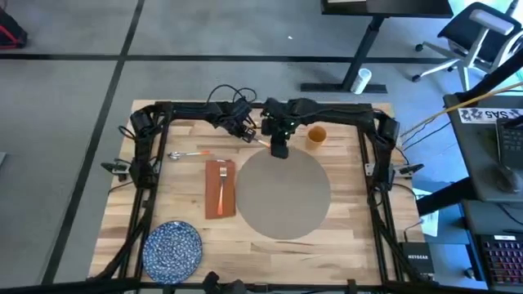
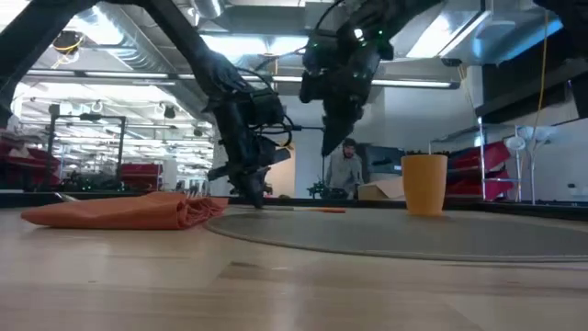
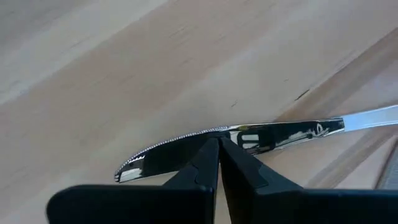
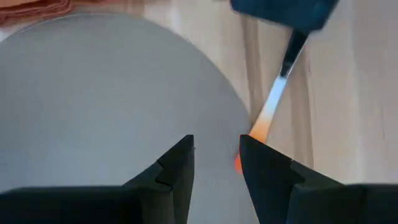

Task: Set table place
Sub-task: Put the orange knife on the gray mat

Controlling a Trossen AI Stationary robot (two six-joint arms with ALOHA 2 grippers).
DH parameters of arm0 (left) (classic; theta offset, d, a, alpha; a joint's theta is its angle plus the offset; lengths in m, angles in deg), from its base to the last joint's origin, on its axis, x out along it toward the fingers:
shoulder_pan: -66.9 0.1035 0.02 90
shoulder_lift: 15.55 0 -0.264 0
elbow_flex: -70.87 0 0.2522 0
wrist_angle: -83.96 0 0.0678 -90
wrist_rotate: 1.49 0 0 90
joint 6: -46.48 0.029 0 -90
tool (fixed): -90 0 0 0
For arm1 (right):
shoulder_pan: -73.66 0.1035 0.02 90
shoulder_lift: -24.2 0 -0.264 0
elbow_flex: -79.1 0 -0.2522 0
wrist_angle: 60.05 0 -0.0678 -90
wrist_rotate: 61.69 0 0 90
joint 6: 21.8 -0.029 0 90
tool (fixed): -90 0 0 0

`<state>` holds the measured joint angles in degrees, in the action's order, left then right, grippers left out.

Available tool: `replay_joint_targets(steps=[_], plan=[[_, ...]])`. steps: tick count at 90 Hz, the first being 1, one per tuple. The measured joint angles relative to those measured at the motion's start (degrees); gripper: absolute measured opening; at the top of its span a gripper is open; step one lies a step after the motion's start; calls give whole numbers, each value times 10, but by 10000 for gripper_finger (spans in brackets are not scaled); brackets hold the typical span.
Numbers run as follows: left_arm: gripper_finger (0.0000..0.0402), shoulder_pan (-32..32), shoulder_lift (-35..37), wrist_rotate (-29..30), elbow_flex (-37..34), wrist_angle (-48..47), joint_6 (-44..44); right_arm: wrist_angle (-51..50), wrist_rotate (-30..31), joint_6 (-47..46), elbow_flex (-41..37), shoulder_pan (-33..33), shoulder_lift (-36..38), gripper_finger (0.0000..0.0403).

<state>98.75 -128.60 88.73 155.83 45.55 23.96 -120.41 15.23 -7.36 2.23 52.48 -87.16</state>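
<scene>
L gripper (image 3: pixel 219 152) pinched on knife (image 3: pixel 249 138) blade, low on table (image 1: pixel 343 245) | R gripper (image 4: pixel 216 155) narrow gap, empty, over placemat (image 1: pixel 282 196) rim | we judge knife bound beside mat

A black box (image 1: pixel 417 263) at the counter's (image 1: pixel 343 220) corner reads "NETGEAR"; a white sign (image 1: pixel 489 113) on a neighbouring desk shows "SAS", seen upside down.

My table (image 1: pixel 343 220) carries the round placemat (image 1: pixel 282 196), a red napkin (image 1: pixel 220 189), blue plate (image 1: pixel 172 249), orange cup (image 1: pixel 316 136), spoon (image 1: pixel 188 154) and knife (image 3: pixel 249 138)
</scene>
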Motion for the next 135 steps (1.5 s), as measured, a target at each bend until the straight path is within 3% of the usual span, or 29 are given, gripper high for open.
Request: replay_joint_targets(steps=[64,74,111,135], plan=[[0,27,2,-20,0,-2,3,41,19,-59,-1,-2,-13,115],[0,32,2,-30,0,-2,2,96,19,-84,-22,-4,-12,115],[0,7,2,-40,0,2,2,108,30,-97,-119,-6,-12,115],[0,-14,2,-41,0,5,-5,124,18,-86,-131,-6,-12,115]])
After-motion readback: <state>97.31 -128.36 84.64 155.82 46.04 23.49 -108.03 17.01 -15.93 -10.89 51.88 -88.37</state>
